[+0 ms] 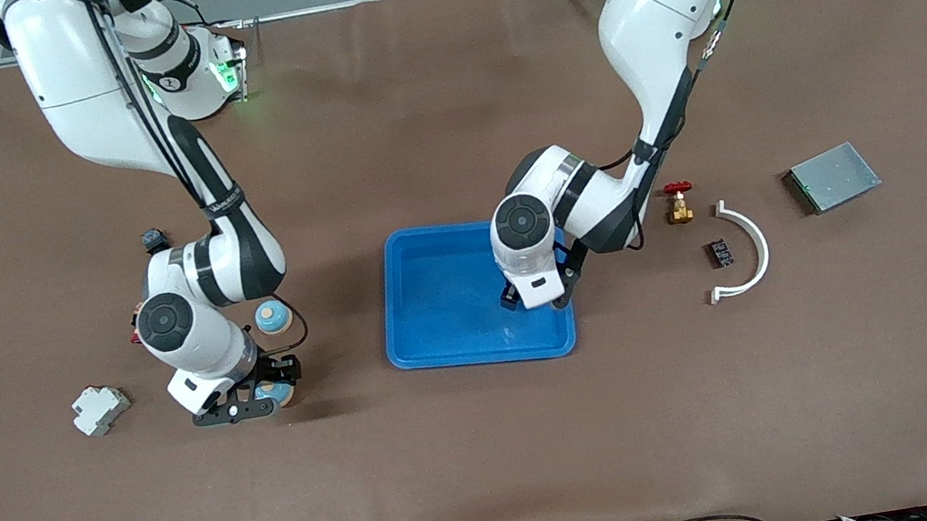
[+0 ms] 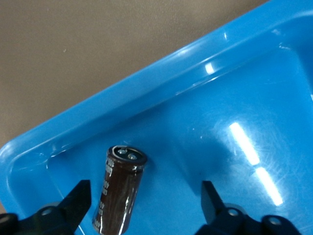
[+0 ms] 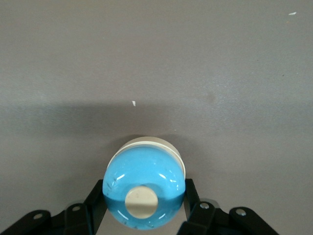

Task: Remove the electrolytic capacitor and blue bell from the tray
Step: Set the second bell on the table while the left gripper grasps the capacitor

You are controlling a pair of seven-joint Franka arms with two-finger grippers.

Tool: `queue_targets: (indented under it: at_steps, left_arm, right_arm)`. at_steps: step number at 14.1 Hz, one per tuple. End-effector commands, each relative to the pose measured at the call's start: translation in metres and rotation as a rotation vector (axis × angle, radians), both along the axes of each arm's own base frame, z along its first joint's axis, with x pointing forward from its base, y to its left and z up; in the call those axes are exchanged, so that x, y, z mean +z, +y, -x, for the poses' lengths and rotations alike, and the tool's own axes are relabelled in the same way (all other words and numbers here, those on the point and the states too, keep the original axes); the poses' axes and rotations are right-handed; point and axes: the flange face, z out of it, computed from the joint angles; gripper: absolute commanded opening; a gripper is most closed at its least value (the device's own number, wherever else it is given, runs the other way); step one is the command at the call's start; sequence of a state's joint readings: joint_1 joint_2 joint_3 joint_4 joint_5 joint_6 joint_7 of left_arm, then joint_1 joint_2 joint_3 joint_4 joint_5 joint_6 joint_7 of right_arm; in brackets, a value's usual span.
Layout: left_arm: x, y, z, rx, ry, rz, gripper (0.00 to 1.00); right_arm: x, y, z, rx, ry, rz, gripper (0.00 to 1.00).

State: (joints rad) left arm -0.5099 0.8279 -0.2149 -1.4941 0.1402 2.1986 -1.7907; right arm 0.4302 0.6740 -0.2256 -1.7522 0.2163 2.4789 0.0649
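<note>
Straddling the electrolytic capacitor (image 2: 120, 193) is what the left end effector (image 2: 146, 205) is doing right now, fingers spread apart with nothing gripped yet. The capacitor is lying on its side on the floor of the blue tray (image 1: 433, 302), tucked into the corner that sits toward the left arm's end of the desk (image 1: 493, 458) and nearer the front camera. My guess is the fingers are sitting either side of the can's round body so they can pinch across it, since gripping it end to end would probably be more awkward with the tray wall so close.

The right end effector (image 3: 144, 215) is clamped on a blue bell (image 3: 145, 188), low over the desk near the right arm's end, well apart from the tray. Pads are pressing on the dome's sides with the cream button facing the wrist camera, so it's looking like it's about to be set down there. Funny thing, a second blue bell (image 1: 272, 317) is already sitting on the desk just beside that arm.

Writing-wise: there's pale print running down the capacitor's brown sleeve, but it's too small for me to read. No brands legible anywhere else either.

Off toward the left arm's end, a red-handled brass valve (image 1: 678, 203), a white curved bracket (image 1: 751, 250) and a grey metal box (image 1: 833, 177) are just sitting there.
</note>
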Motion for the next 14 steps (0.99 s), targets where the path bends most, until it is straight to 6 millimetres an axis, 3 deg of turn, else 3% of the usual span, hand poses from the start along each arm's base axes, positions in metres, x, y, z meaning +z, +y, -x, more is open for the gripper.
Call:
queue_targets:
  at_steps: [1, 2, 5, 10, 14]
  left_arm:
    - [0.002, -0.002, -0.003, 0.016, -0.029, -0.015, 0.48]
    - [0.003, -0.002, -0.004, 0.018, -0.031, -0.013, 0.31]
    - [0.003, -0.001, -0.005, 0.017, -0.032, -0.014, 0.04]
    - [0.01, 0.0, -0.009, 0.016, -0.041, -0.006, 0.0]
    - [0.044, 0.01, -0.024, -0.048, -0.079, 0.011, 0.0]
  right_arm:
    - [-0.01, -0.014, 0.002, 0.015, 0.012, -0.041, 0.0]
    - [-0.016, -0.014, 0.007, 0.014, 0.0, -0.039, 0.0]
    - [-0.024, -0.014, 0.014, 0.014, -0.022, -0.035, 0.0]
    - [-0.025, -0.019, 0.013, 0.006, -0.023, -0.035, 0.0]
    - [-0.025, -0.029, 0.011, -0.009, -0.022, -0.034, 0.0]
